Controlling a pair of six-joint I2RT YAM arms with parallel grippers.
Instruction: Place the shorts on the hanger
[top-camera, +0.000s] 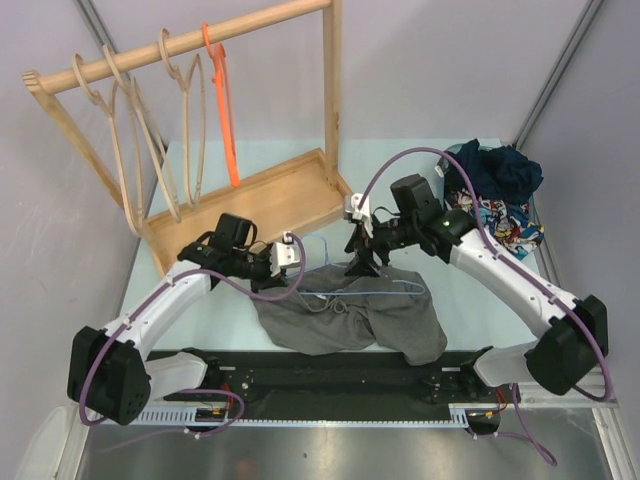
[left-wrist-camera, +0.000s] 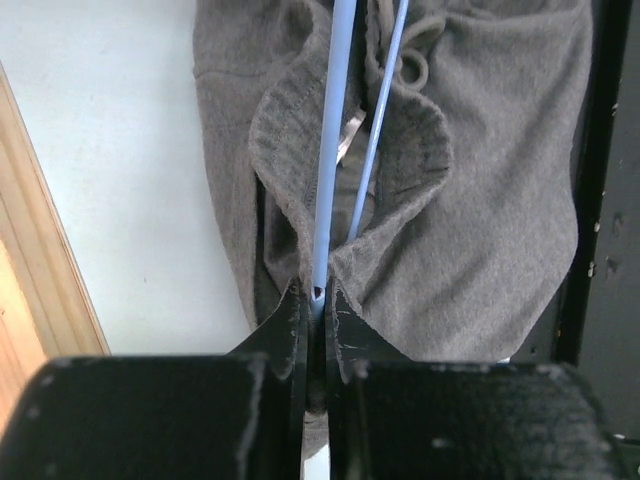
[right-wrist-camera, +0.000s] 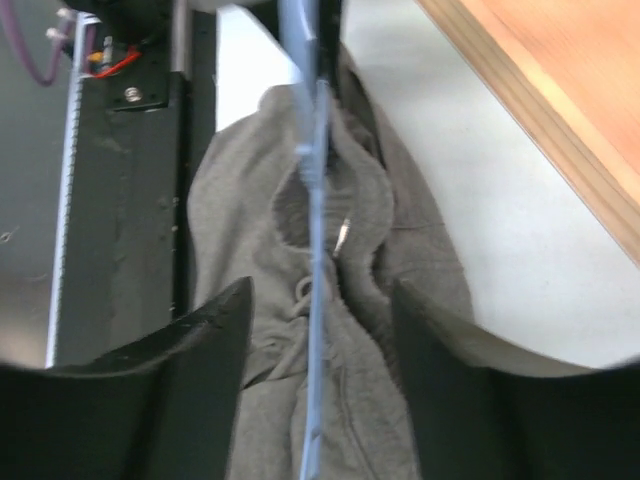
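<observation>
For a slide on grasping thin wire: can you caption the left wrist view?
Left gripper shut on the thin blue hanger, its wires running over the crumpled grey shorts.

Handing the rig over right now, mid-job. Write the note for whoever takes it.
Left pincer: shut on the hanger, on its blue wire.
Right pincer: open, straddling the wire above the shorts, holding nothing.
Shorts lie crumpled, the hanger across their waistband opening.
Done: hanger at the shorts. Left: get the shorts hanging on it.
</observation>
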